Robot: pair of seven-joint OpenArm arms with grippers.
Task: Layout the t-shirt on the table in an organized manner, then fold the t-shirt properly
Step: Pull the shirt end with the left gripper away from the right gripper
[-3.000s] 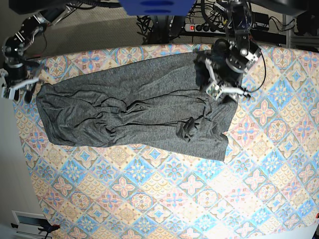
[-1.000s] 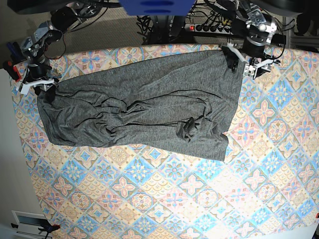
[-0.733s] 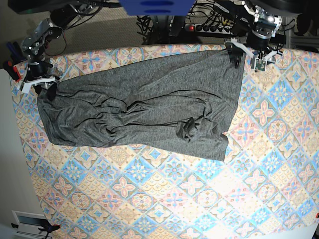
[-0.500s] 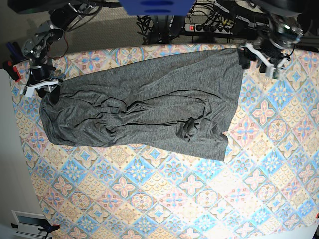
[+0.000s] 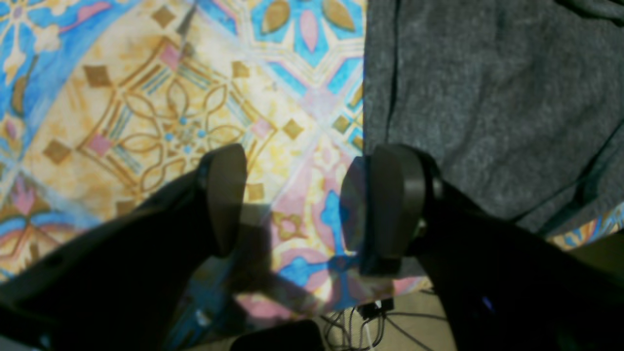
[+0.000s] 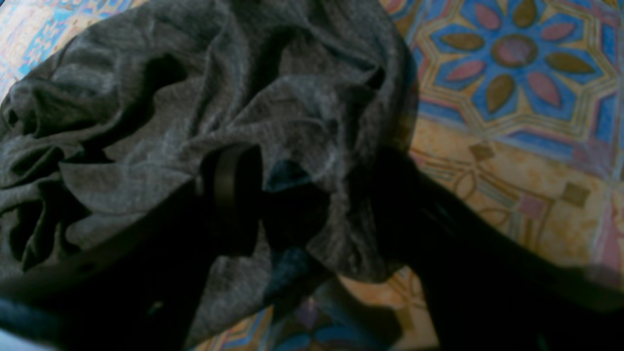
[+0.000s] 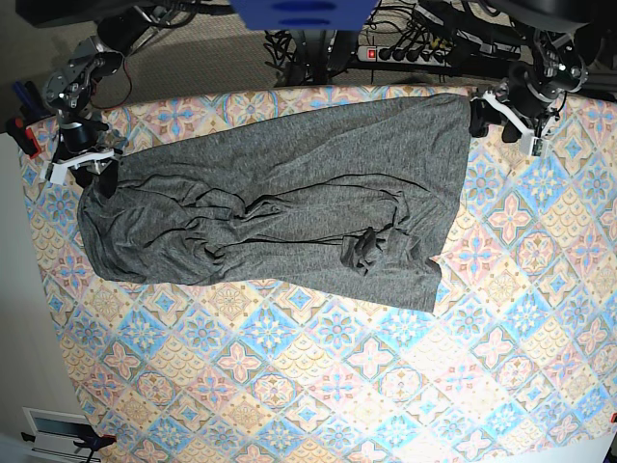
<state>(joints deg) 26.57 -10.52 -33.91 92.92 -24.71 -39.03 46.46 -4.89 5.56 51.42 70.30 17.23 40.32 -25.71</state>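
Note:
The dark grey t-shirt [image 7: 289, 193] lies spread and wrinkled across the far half of the patterned table [image 7: 337, 386]. My left gripper [image 7: 492, 118] is at the shirt's far right corner. In the left wrist view it [image 5: 297, 204] is open and empty over the table cloth [image 5: 146, 97], with one finger at the edge of the shirt [image 5: 487, 97]. My right gripper [image 7: 99, 174] is at the shirt's far left corner. In the right wrist view it [image 6: 307, 195] stands open, with bunched shirt fabric [image 6: 146, 97] lying between and over its fingers, above the table [image 6: 512, 122].
A power strip and cables [image 7: 395, 53] lie behind the table's far edge, and cables also show below that edge in the left wrist view [image 5: 375, 312]. A red clamp [image 7: 24, 135] sits at the table's far left corner. A blue object [image 7: 299, 12] hangs at the top middle.
My left gripper moved from over the shirt's right corner to just off its edge. My right gripper moved from the table's left edge onto the shirt's left corner.

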